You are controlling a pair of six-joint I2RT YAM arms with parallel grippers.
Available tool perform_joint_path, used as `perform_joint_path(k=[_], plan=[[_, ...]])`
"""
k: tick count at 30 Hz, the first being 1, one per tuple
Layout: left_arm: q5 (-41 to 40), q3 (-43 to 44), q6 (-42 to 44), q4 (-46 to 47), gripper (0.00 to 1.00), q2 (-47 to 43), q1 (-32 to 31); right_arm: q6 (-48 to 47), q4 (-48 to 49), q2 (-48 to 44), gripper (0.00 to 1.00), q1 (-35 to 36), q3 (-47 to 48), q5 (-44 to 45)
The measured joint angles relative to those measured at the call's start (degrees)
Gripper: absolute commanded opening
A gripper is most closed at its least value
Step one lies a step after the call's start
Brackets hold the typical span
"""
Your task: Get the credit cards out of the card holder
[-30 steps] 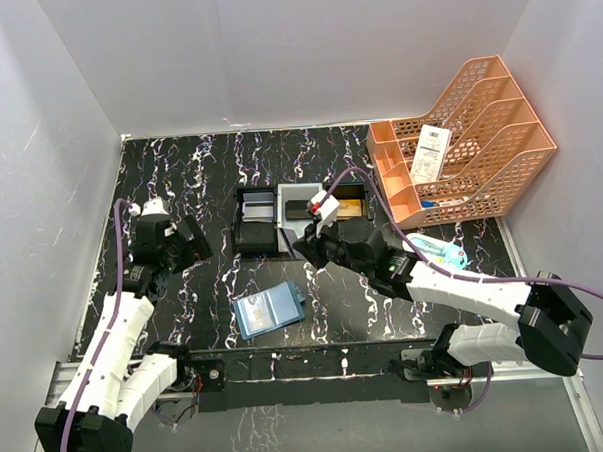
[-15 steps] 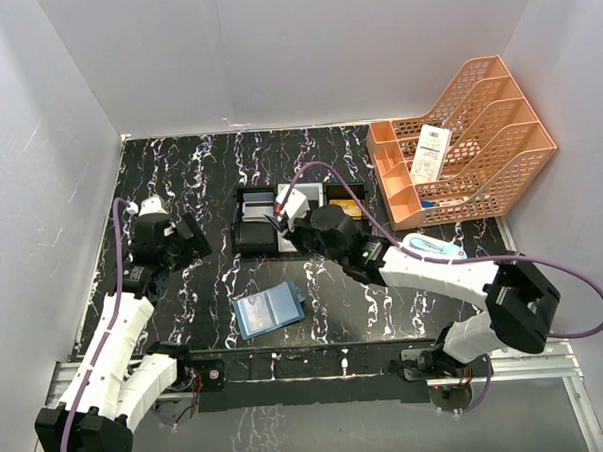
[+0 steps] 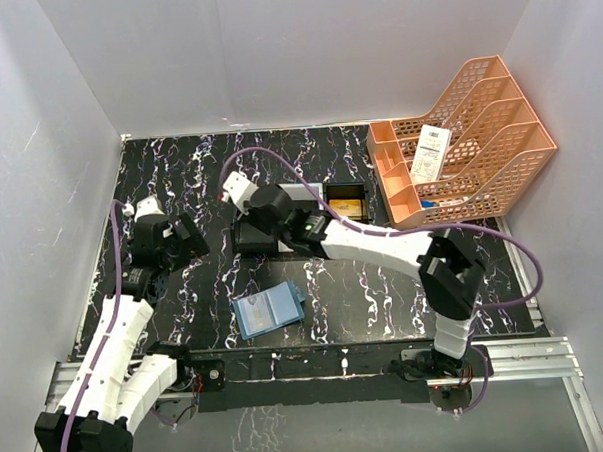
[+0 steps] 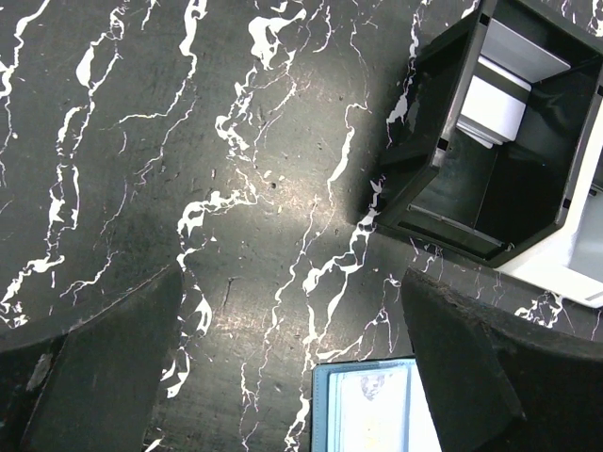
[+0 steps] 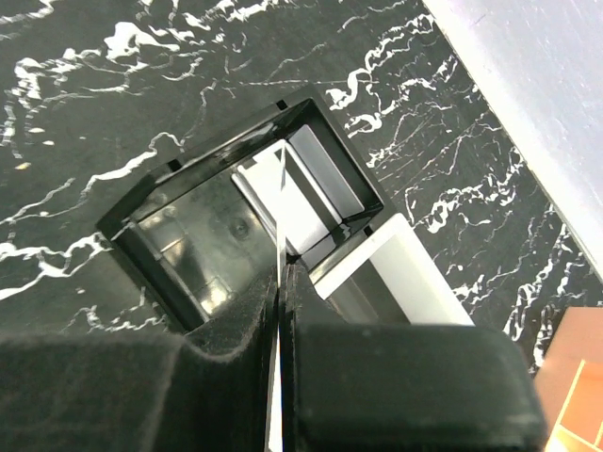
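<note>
The right jaws were pressed together on a credit card [image 5: 282, 207]. It was held edge-on, so only a thin pale line showed between the fingers [image 5: 396, 377] and ran out ahead of them. Just past the tips, below the card's leading end, sat the black end compartment of the tray [image 5: 179, 202], with a pale card [image 5: 325, 184] inside it.

The left jaws were spread wide with nothing between them, hovering above the marbled worktop [image 4: 236, 188]. The card holder [image 4: 372, 410] lay open and flat on the worktop, below the gap between the left fingers [image 4: 104, 377] and nearer the right-hand one. The tray stood ahead of that same finger.

In the overhead view the card holder was well apart from the right jaws, towards the arms' bases. A gold card [image 3: 349, 206] lay in the tray's other black compartment.
</note>
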Motion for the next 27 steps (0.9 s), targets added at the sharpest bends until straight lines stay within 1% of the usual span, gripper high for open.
perform_joint_path(k=[5,8,12,15,27], plan=[[-2.29,0.0,-0.59,-0.83,0.99,-1.62,0.02,-2.03,-5.99,8.59,0.0,0.04,9.92,2.73],[-5.31,0.07,-1.57,-2.8,0.99,-2.58,0.0,-3.21,-7.32,11.72,0.0,0.04,12.79,3.67],[-8.9,0.09,-2.95,-5.09,0.99,-4.2,0.02,-5.42,-8.13,14.73,0.0,0.04,14.45,4.96],[-9.9,0.07,-3.45,-5.64,0.99,-5.57,0.02,-6.86,-8.02,17.03,0.0,0.04,15.69,5.64],[-10.36,0.09,-3.82,-5.9,0.99,-5.2,0.0,-14.75,-7.21,22.88,0.0,-1.42,17.09,4.81]])
